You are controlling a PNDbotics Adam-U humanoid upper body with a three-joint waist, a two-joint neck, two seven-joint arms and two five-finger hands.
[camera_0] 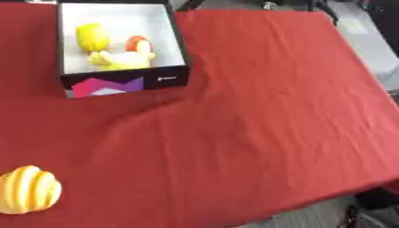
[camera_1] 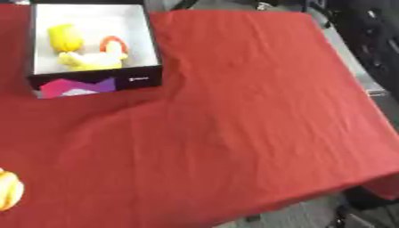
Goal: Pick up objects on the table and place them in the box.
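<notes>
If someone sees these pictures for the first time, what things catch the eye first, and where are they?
The red cloth covers nearly the whole table. At the far left stands a box with white inside walls, and yellow toys lie in it, one with a round orange-red toy behind it. A yellow ridged object lies alone on the cloth at the near left edge.

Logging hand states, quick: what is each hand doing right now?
Left hand: not in view.
Right hand: not in view.
</notes>
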